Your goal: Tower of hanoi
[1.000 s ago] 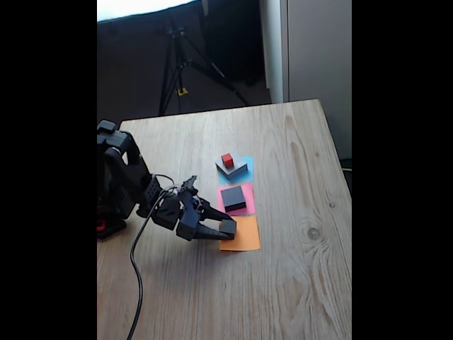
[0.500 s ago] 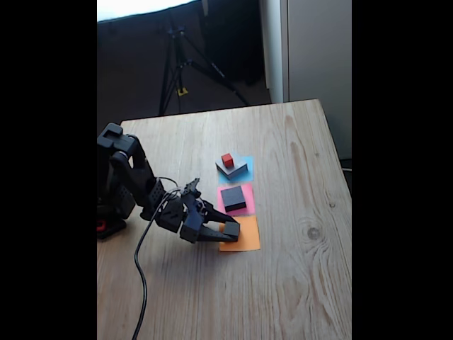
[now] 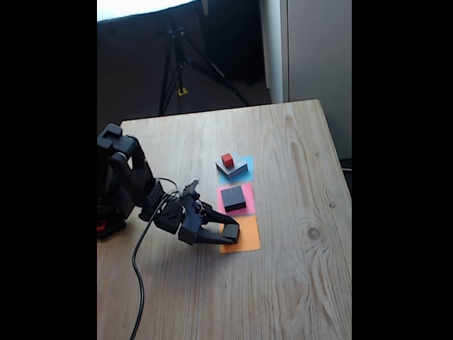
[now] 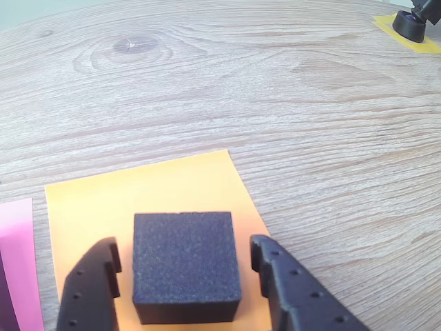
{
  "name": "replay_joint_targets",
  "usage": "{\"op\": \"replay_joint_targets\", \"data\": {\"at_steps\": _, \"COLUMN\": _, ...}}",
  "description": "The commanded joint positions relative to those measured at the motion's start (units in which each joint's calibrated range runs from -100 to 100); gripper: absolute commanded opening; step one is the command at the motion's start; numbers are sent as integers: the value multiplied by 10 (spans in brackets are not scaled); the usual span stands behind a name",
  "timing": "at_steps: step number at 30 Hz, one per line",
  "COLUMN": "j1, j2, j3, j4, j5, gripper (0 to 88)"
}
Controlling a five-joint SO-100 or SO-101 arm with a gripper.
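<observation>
Blocks of the tower are spread over three paper squares lined up on the wooden table (image 3: 297, 269) in the fixed view. Taking the pink square (image 3: 247, 193) in the middle as landmark: on it sits the medium black block (image 3: 233, 197). Just beyond it, farther from the camera, lies the blue square (image 3: 245, 164) with the flat grey block (image 3: 233, 168) on it, and the red cube (image 3: 227, 160) rests on top of the grey one. Just on the near side of the pink square lies the orange square (image 3: 246, 239). The arm reaches in from the left of the pink square, and its gripper (image 3: 228, 230) is down at the left edge of the orange square with the small black cube (image 3: 231, 230) between its fingers. How tightly it is held cannot be made out from here.

In the wrist view the small black cube (image 4: 186, 265) stands on the orange square (image 4: 172, 183), to the right of the pink square (image 4: 17, 262) at the left edge. The gripper (image 4: 186, 276) straddles the cube, one finger on each side, with a thin gap visible at both faces, so the jaws are parted a little wider than the cube and not pressing it. Bare table (image 4: 275, 89) extends beyond.
</observation>
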Motion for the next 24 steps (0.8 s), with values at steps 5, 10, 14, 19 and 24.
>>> {"op": "replay_joint_targets", "data": {"at_steps": 5, "j1": -9, "j2": -50, "j3": -8, "j4": -6, "j5": 9, "gripper": 309}}
{"op": "replay_joint_targets", "data": {"at_steps": 10, "j1": -11, "j2": -77, "j3": -8, "j4": 6, "j5": 9, "gripper": 331}}
{"op": "replay_joint_targets", "data": {"at_steps": 14, "j1": -9, "j2": -115, "j3": -7, "j4": 26, "j5": 9, "gripper": 323}}
{"op": "replay_joint_targets", "data": {"at_steps": 19, "j1": -12, "j2": -226, "j3": 6, "j4": 128, "j5": 9, "gripper": 264}}
{"op": "replay_joint_targets", "data": {"at_steps": 24, "j1": -28, "j2": -383, "j3": 39, "j4": 270, "j5": 9, "gripper": 134}}
